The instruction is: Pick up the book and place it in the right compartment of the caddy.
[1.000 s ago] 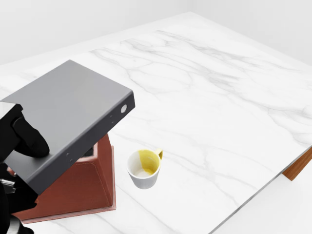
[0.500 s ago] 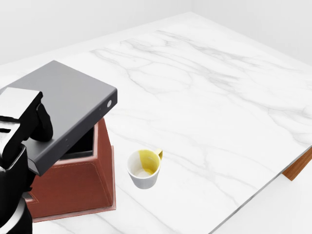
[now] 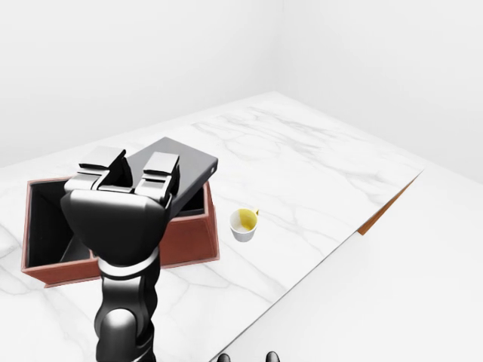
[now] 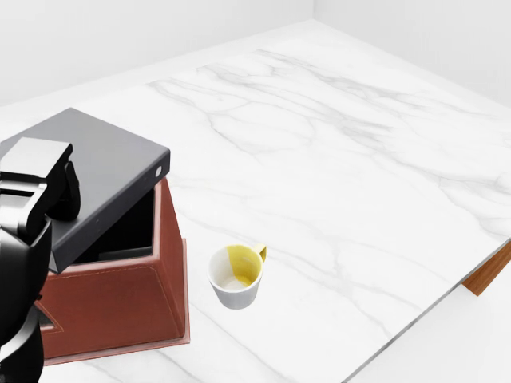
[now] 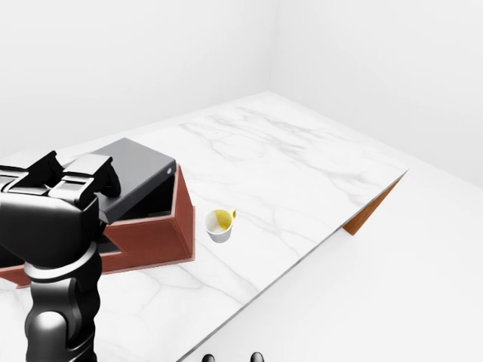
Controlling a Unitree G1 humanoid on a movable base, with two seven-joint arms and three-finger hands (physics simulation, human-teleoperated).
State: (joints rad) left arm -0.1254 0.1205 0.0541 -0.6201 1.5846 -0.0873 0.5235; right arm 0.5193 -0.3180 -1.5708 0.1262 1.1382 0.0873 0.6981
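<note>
The grey book (image 4: 104, 163) lies tilted over the right end of the red-brown caddy (image 4: 120, 307). Its lower left part is still over the front rim, and its right corner sticks out above the caddy's rim. My left hand (image 4: 44, 191), black with pale finger backs, is shut on the book's left edge, fingers on top. In the left-eye view the forearm (image 3: 124, 302) rises from the bottom and hides part of the caddy. Two small dark tips (image 3: 245, 357) at the bottom edge may belong to my right hand; its state does not show.
A white mug (image 4: 235, 277) with a yellow inside stands on the marble table (image 4: 335, 159), just right of the caddy. The table's edge runs diagonally at lower right, where a wooden underside (image 4: 487, 275) shows. The caddy's left compartment (image 3: 45, 219) is open and dark.
The book has moved left and down with my left hand. Its lower end is now over the caddy's front rim and it lies flatter. The mug has stayed put.
</note>
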